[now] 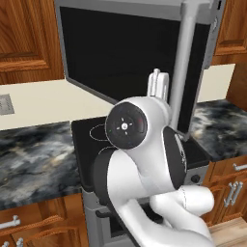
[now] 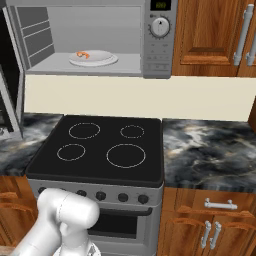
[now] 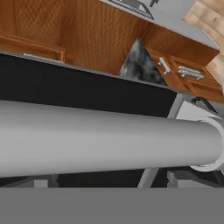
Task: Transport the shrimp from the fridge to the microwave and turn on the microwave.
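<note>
Now | microwave [image 2: 155, 37] open, orange shrimp [image 2: 82, 54] on plate [image 2: 102, 59] inside | tool state: cannot tell

Legible text: none. The microwave [image 2: 95, 37], at the upper left of the right base view, carries a green display [image 2: 161, 5] on its side panel at the top edge of the frame, its characters too small and blurred to read. The round knob [image 2: 160, 27] just below has tick marks around its rim, with no readable numerals.
</note>
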Tool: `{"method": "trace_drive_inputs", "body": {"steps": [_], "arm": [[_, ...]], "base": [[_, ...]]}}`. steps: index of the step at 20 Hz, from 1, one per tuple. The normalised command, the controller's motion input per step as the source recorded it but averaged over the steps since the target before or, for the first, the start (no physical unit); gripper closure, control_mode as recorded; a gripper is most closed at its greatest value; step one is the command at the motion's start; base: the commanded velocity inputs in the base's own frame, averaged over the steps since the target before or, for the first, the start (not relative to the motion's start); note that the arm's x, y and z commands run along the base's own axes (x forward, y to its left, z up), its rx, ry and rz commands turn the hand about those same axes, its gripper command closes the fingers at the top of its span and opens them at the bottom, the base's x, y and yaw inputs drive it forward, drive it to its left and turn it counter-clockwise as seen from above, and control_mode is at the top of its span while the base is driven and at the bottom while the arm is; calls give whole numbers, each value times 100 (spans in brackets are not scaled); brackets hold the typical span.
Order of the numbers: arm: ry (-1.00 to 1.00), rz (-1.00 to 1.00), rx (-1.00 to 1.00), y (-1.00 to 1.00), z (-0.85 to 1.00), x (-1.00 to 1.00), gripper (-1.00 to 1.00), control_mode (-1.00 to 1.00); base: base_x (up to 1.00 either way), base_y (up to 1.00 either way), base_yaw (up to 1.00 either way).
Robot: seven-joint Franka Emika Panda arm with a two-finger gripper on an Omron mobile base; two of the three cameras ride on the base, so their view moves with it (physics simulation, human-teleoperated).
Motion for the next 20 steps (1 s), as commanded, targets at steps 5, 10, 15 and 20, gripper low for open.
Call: {"method": "trace_drive_inputs", "body": {"steps": [5, 10, 15, 20], "arm": [[-2, -5, 0, -60, 1, 24, -100, -100], [-4, -1, 0, -58, 3, 31, -100, -100], [-5, -1, 0, -51, 1, 35, -100, -100], [-2, 0, 0, -52, 0, 44, -100, -100]], "base": [[0, 0, 0], [0, 0, 0], [0, 0, 0], [0, 0, 0]]}}
